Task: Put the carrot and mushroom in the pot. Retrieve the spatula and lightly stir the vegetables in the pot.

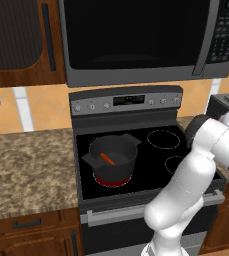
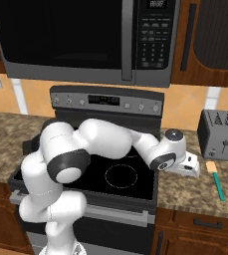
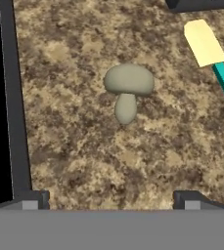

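Observation:
The dark pot (image 1: 112, 159) stands on the front left burner of the stove, with the orange carrot (image 1: 107, 159) lying inside it. My gripper (image 2: 189, 169) hovers over the granite counter right of the stove. In the hand view the pale mushroom (image 3: 128, 90) lies on the counter ahead of the open gripper (image 3: 111, 200), whose fingertips (image 3: 35, 197) stand wide apart with nothing between them. The spatula (image 3: 204, 43) lies to the mushroom's upper right, tan end first and teal handle trailing. Its whole length shows as the spatula (image 2: 216, 180) in the right base view, beside the hand.
A grey toaster (image 2: 220, 134) stands on the right counter behind the spatula. The stove's raised dark edge (image 3: 13, 97) runs along the left of the hand view. A microwave (image 1: 136, 37) hangs above the stove. The burner under the pot glows red (image 1: 113, 181).

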Controlling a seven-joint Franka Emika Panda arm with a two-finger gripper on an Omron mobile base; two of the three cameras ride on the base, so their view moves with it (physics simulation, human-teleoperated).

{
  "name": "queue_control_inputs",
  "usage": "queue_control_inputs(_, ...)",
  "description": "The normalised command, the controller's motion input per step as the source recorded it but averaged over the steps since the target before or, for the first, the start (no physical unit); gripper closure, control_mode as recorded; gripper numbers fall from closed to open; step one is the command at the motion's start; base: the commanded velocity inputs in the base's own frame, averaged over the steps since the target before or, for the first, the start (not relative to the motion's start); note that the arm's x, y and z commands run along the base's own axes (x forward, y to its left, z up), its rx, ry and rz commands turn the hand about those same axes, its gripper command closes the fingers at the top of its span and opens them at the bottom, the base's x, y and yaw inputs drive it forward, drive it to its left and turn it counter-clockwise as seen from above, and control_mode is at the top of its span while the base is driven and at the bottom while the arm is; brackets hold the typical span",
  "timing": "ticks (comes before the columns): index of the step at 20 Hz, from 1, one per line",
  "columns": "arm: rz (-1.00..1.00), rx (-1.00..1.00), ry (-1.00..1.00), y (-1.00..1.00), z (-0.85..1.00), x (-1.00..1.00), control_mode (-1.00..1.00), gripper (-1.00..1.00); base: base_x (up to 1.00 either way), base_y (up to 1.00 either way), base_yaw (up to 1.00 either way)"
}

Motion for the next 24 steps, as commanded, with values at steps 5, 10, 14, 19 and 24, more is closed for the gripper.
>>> queue_control_inputs(5,0.0,0.01,0.0,-0.18,-0.1,0.12,-1.0,-1.0,0.0,0.0,0.0)
queue_control_inputs(10,0.0,0.0,0.0,-0.03,0.0,0.17,-1.0,-1.0,0.0,0.0,0.0)
queue_control_inputs(14,0.0,0.0,0.0,0.0,-0.05,0.19,-1.0,-1.0,0.0,0.0,0.0)
queue_control_inputs(19,0.0,0.0,0.0,0.0,-0.16,0.22,-1.0,-1.0,0.0,0.0,0.0)
queue_control_inputs(24,0.0,0.0,0.03,0.0,-0.16,0.27,-1.0,-1.0,0.0,0.0,0.0)
